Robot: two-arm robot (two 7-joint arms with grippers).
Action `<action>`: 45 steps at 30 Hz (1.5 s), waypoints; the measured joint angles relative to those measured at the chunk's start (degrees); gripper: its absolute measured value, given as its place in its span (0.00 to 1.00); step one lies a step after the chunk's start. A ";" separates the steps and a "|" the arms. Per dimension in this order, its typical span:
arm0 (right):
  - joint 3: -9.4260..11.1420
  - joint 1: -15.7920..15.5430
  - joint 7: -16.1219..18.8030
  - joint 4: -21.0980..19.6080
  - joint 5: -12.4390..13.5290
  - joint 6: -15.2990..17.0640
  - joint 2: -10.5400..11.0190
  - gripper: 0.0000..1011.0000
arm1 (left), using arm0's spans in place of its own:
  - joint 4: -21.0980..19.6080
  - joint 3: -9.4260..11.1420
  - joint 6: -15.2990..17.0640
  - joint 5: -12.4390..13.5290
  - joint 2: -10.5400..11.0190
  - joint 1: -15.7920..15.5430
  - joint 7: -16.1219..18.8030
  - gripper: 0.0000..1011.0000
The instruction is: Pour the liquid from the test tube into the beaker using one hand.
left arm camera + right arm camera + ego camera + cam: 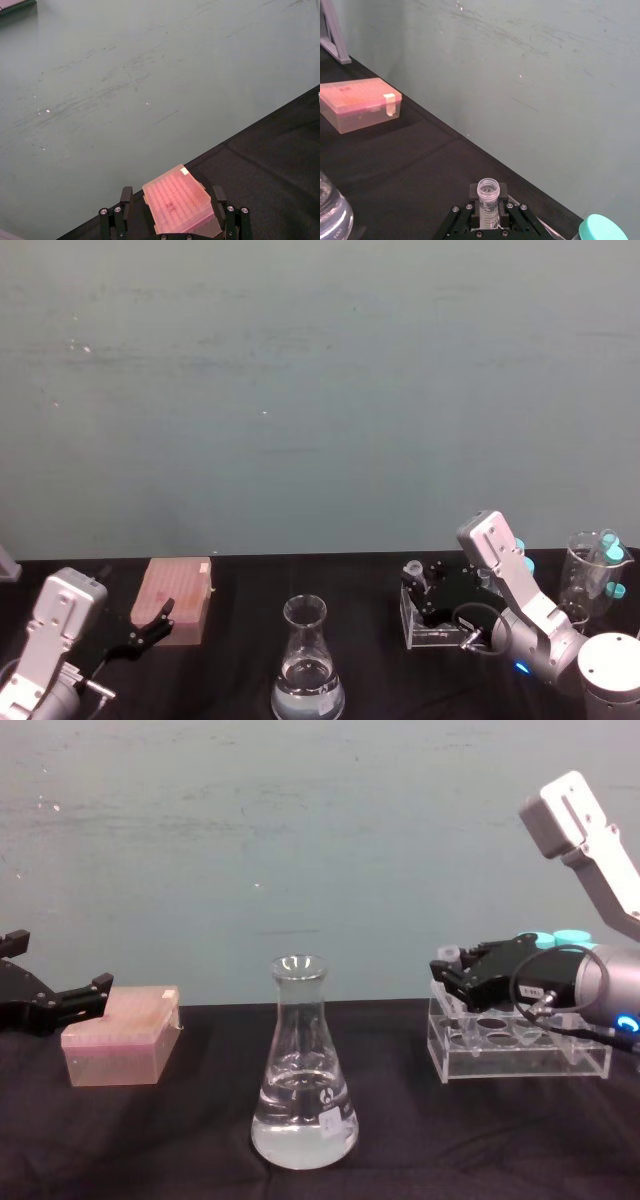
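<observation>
Test tube [487, 192], clamped in right gripper [488, 205], should rise straight from its rack [520, 1055] before tilting over the beaker [303, 1060]; left gripper [171, 205] gapes idle.

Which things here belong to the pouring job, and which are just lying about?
Job: test tube, in the right gripper at the tube rack; beaker with clear liquid.
Lying about: pink box; teal-capped tubes; left gripper, open, idle near the box.
</observation>
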 joint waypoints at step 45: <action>-4.05 -1.76 2.81 -15.66 -3.82 -6.28 3.65 0.20 | 0.00 0.00 0.00 0.00 0.00 0.00 0.00 0.99</action>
